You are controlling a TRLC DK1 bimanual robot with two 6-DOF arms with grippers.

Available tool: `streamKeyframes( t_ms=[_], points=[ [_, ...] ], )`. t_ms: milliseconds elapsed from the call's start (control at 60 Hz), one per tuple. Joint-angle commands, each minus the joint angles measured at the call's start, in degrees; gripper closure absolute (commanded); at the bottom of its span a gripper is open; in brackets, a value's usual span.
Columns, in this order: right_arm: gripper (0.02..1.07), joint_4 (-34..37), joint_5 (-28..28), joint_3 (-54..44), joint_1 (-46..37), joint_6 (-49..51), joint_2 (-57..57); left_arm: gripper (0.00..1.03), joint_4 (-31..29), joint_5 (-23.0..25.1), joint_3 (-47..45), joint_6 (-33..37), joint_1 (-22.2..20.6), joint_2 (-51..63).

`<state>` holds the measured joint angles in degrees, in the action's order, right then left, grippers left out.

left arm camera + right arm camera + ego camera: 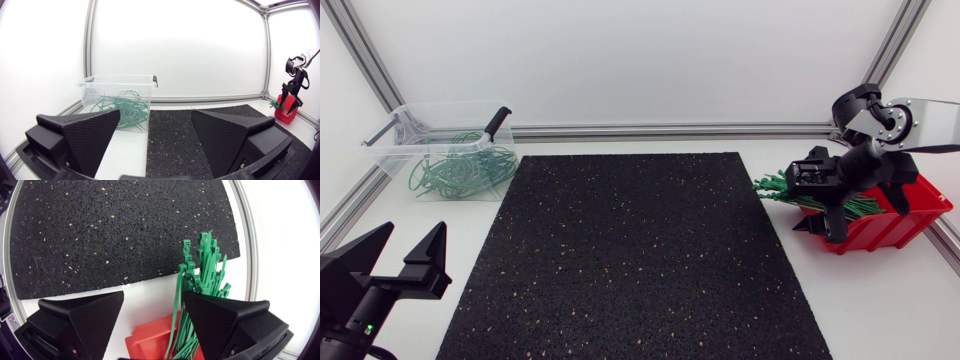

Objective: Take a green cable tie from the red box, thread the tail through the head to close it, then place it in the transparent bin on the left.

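1. The left gripper (413,236) sits at the near left corner of the table (880,300), just off the left edge of the black mat (630,260). Its two wedge fingers are spread wide with nothing between them.
2. In the left wrist view, the same gripper (155,117) points across the table toward the transparent bin (117,80). The bin stands well ahead of it, on the white surface beside the mat (190,135).
3. The transparent bin (430,110) is at the far left corner. It holds a loose tangle of looped green ties (460,172), which show through its clear wall in the left wrist view (122,107). A black latch (498,122) stands up at its right rim.
4. The right gripper (822,228) hangs over the left end of the red box (890,225), on the right side of the table just beyond the mat's right edge. Its fingers point down.
5. The bundle of green cable ties (775,187) lies in the red box, and its heads stick out past the box's left end toward the mat.
6. In the right wrist view, the right gripper (154,300) has its fingers held apart and grips nothing. The green cable ties (200,270) run out of the red box (150,337) close along the inner edge of one finger. They fan out over the white table to the mat's (115,230) edge.
7. From the left wrist view, the red box (286,112) shows small at the far right, with the right arm above it.
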<state>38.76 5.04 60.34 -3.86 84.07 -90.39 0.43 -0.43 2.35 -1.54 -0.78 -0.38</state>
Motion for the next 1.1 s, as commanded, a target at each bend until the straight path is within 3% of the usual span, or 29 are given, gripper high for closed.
streamKeyframes(
  t_ms=[0,367,850,1083],
  points=[
    [0.19,0.0,-0.1,1.7,-0.5,1.5,-0.1,0.04,-0.8,0.4,-2.3,-0.8,0.2,-0.1],
    [0.23,-0.2,-0.6,-0.1,-0.1,1.5,-1.2,0.04,-0.8,0.4,-2.3,-0.8,0.2,-0.1],
    [0.71,0.1,-0.7,-8.7,-0.4,5.0,3.8,0.04,-0.8,0.4,-2.3,-0.8,0.2,-0.1],
    [0.74,1.8,-1.9,-9.5,-1.4,7.9,8.1,0.04,-0.8,0.4,-2.3,-0.8,0.3,-0.1]
  ],
)
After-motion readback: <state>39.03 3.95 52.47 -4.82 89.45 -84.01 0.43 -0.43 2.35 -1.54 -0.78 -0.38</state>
